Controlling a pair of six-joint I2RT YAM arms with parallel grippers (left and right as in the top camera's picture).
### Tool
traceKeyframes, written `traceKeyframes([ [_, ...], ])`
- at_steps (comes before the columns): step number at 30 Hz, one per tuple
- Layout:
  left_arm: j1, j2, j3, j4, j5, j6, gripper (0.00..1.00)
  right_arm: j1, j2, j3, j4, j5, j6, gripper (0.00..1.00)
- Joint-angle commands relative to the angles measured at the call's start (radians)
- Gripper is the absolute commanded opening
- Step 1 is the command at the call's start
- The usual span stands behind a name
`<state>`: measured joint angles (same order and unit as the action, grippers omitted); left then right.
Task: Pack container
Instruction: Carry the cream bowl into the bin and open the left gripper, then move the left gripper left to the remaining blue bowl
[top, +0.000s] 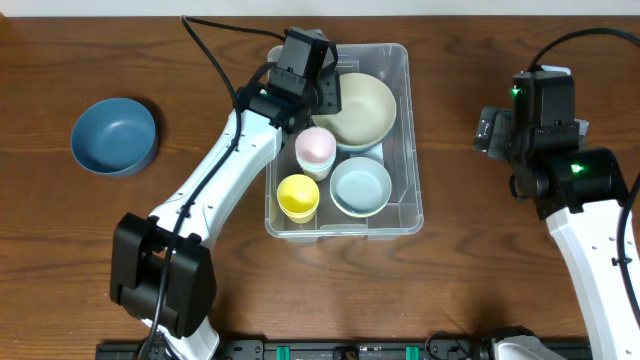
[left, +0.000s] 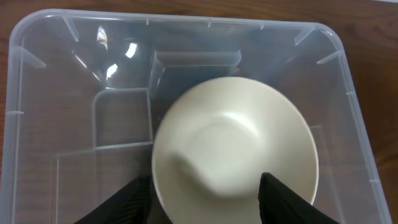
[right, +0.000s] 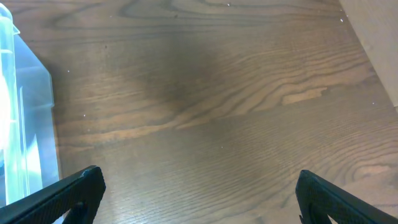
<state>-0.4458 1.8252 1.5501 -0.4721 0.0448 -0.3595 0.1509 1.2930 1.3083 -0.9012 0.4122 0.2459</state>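
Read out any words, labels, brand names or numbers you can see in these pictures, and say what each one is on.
No text can be read in any view.
container: clear plastic, no lettering can be made out.
cream bowl, light blue bowl, pink cup, yellow cup, dark blue bowl: plain, no print.
right arm: green lights only, no legible markings.
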Motion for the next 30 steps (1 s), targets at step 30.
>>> traceKeyframes([
  [30,0.699,-0.002,-0.007,-0.294,-0.218,0.225,0.94,-0.007,-0.010,0.015,-0.002,0.010,0.008,0.99],
])
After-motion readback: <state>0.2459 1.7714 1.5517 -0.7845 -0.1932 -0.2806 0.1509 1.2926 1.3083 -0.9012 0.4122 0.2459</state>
